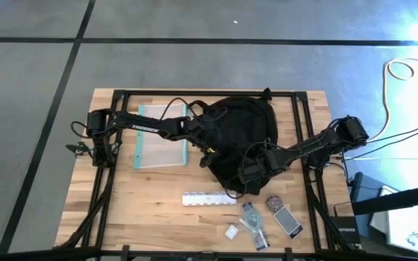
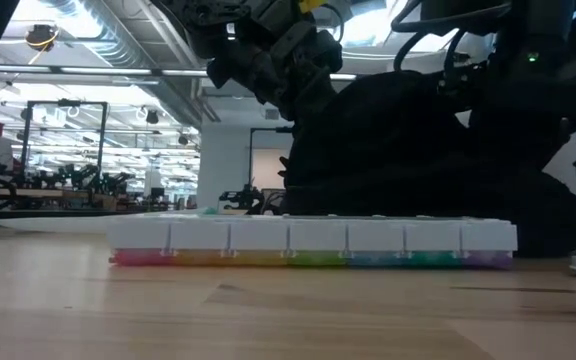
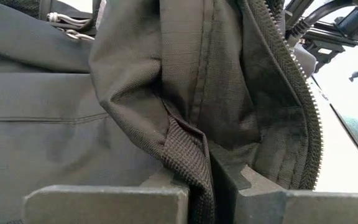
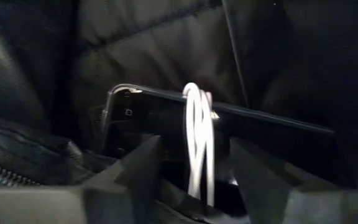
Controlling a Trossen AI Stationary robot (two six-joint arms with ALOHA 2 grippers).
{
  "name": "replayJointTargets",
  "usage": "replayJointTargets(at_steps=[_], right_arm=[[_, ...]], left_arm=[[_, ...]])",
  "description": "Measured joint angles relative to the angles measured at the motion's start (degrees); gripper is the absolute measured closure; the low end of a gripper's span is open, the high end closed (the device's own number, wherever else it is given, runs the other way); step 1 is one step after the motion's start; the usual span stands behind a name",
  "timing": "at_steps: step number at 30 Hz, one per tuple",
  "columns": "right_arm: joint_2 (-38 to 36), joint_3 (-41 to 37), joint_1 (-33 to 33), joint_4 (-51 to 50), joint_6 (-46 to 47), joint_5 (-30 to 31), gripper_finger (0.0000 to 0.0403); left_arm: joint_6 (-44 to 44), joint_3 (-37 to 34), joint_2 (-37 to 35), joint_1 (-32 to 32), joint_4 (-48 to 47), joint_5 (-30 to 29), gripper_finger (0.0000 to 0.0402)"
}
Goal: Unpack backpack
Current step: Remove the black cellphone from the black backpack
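The backpack (image 1: 242, 141) is black all over, with a ribbed dark-grey weave and silver zipper teeth (image 3: 303, 81) along its opening, and at about nine o'clock from it lies a clear pouch (image 1: 162, 136) edged in teal on the pale, striped wood table (image 1: 151, 217). At six o'clock from the backpack sits a white pill organiser (image 2: 308, 240), its lower edge shading through pink, yellow, green, blue and purple. Inside the bag a black, glossy flat device (image 4: 166, 121) is wrapped by a white cable (image 4: 199, 143), framed by the right gripper (image 4: 194, 168) and its dark fingers.
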Motion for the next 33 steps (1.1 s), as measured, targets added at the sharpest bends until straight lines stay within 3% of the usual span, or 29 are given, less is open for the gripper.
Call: replayJointTargets(at_steps=[13, 23, 33], right_arm=[[0.17, 0.85, 0.02, -0.83, 0.99, 2.06, 0.0393], [-0.21, 0.85, 0.02, -0.97, 1.01, 2.99, 0.0398], [-7.16, 0.76, 0.02, -0.93, 1.38, 6.11, 0.0402]], left_arm=[[-0.02, 0.00, 0.00, 0.02, -0.13, -0.22, 0.0389], [-0.02, -0.02, 0.00, 0.04, -0.18, -0.23, 0.0389], [-0.02, -0.02, 0.00, 0.04, -0.26, -0.72, 0.0389]])
